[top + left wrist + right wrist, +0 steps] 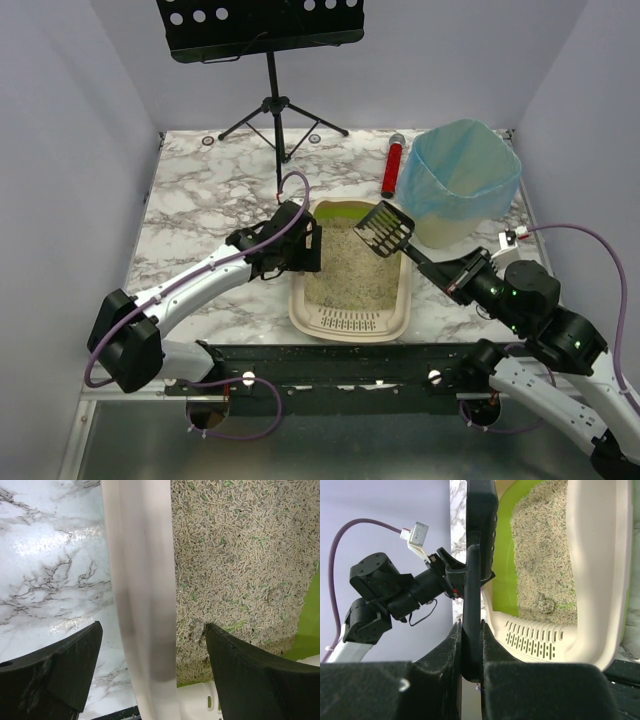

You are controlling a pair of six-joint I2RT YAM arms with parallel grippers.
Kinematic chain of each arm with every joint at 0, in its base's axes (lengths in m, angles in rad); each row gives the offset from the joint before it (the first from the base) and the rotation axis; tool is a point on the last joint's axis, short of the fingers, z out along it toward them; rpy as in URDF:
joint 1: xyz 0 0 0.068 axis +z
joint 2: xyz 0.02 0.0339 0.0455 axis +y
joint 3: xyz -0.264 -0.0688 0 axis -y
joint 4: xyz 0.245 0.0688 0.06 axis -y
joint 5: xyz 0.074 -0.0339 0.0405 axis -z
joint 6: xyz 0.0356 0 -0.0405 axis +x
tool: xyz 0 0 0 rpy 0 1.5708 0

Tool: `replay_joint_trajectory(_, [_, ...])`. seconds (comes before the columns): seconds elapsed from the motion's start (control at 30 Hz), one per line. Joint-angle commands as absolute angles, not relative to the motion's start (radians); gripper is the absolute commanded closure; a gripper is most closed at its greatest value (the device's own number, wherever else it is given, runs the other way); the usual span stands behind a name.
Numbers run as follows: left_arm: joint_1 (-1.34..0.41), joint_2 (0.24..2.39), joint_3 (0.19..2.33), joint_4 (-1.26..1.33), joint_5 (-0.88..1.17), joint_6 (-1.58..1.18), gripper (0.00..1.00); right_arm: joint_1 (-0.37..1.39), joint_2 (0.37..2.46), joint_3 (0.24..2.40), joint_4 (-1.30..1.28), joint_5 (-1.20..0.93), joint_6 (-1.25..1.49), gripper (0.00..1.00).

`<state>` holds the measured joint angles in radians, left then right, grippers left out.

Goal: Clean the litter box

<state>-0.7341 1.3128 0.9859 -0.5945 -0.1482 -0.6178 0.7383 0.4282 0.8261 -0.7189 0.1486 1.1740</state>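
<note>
Marble-pattern table (200, 190), grey walls around it. Litter box (300, 300) lies between the two claws, grille end toward the arm bases, tan pellets inside.

Left claw (305, 248) has its fingers spread wide, straddling the box's left wall. In the wrist view the wall (145, 605) runs up between them, with one finger (60, 670) outside over marble and the other (250, 675) inside over pellets (contact with the wall unclear). A small clump (197, 627) lies just beside the inner finger.

Right claw (448, 278) is clamped tight on the black slotted scoop (385, 228) by its handle (472, 580). The scoop head is ahead of the claw, over the box's far right corner.

Bin with blue bag (460, 180) is beyond the right claw, with a red tube (393, 168) left of it. Music stand (260, 25) is far behind the left claw.
</note>
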Motion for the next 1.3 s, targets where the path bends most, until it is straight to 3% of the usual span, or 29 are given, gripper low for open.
replay_joint_trajectory(0.0, [-0.733, 1.342, 0.993, -0.592, -0.072, -0.638, 0.1, 0.742, 0.442, 0.851, -0.808, 0.149, 1.176, 0.99])
replay_joint_trajectory(0.27, [-0.733, 1.342, 0.974, -0.561, -0.002, -0.666, 0.2, 0.742, 0.466, 0.836, -0.715, 0.161, 1.233, 0.99])
replay_joint_trajectory(0.67, [-0.733, 1.307, 0.962, -0.563, 0.014, -0.664, 0.2, 0.741, 0.59, 1.099, -0.729, 0.394, 1.276, 0.99])
replay_joint_trajectory(0.93, [-0.736, 1.289, 0.954, -0.572, 0.008, -0.663, 0.2, 0.741, 0.702, 1.279, -0.814, 0.739, 1.226, 0.99])
replay_joint_trajectory(1.27, [-0.736, 1.279, 0.959, -0.584, -0.038, -0.655, 0.2, 0.741, 0.903, 1.331, -0.83, 1.101, 1.051, 0.99])
